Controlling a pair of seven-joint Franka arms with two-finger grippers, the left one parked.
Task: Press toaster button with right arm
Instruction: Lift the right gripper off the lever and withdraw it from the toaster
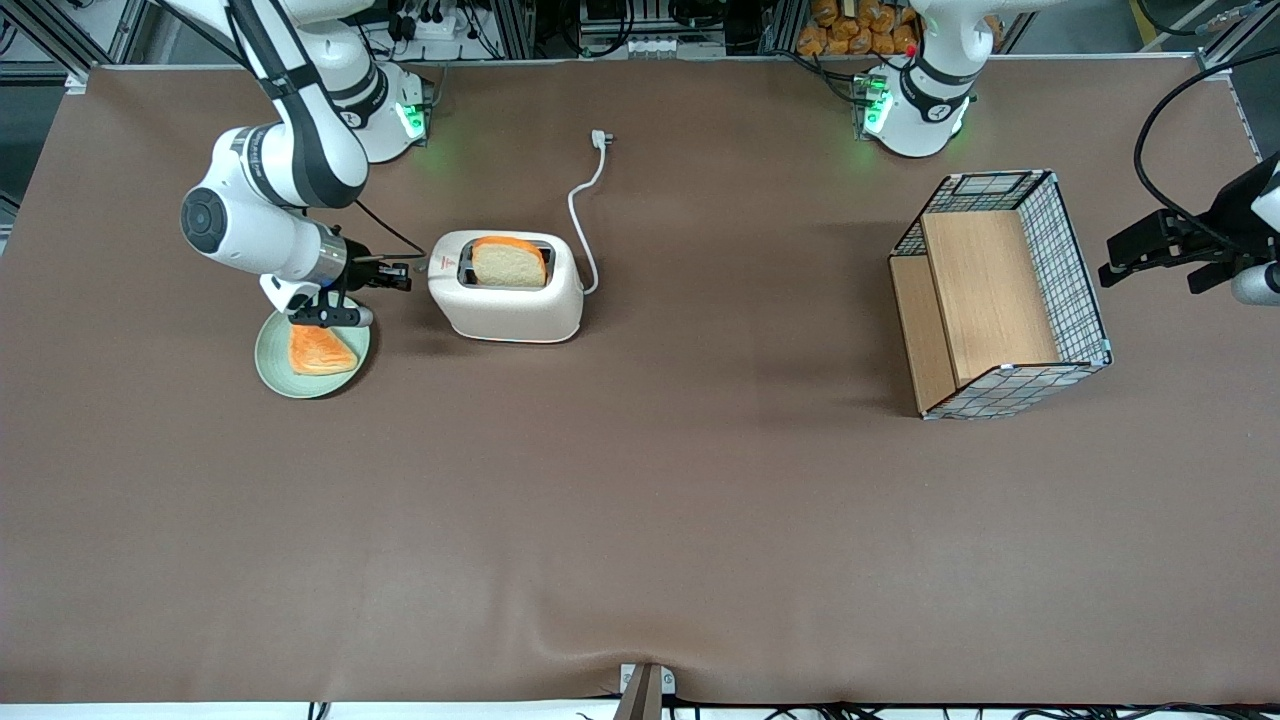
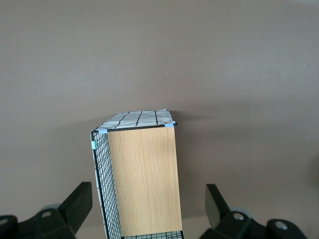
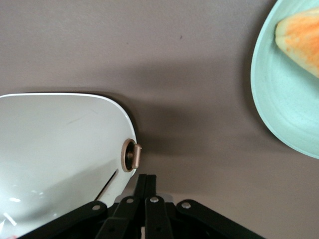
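Observation:
The cream-white toaster point(image 1: 505, 300) stands on the brown table with a bread slice point(image 1: 510, 262) upright in its top slot. My right arm's gripper point(image 1: 404, 277) is level with the toaster's narrow side that faces the working arm's end, with its fingertips at that side. In the right wrist view the gripper point(image 3: 146, 177) is shut, its two black fingers pressed together, close to the toaster point(image 3: 55, 144). A pale part of the gripper itself point(image 3: 168, 195) shows just behind the fingers, and most of it is hidden. A lever slot point(image 3: 107, 184) and a round brass knob point(image 3: 131, 154) show on the toaster wall.
A pale green plate point(image 1: 275, 365) with an orange toast slice point(image 1: 320, 350) lies just under the wrist, nearer to the front camera. It also shows in the right wrist view point(image 3: 279, 114). The white cord and plug point(image 1: 600, 137) trail from the toaster. A wire-and-wood basket point(image 1: 1000, 290) stands toward the parked arm's end.

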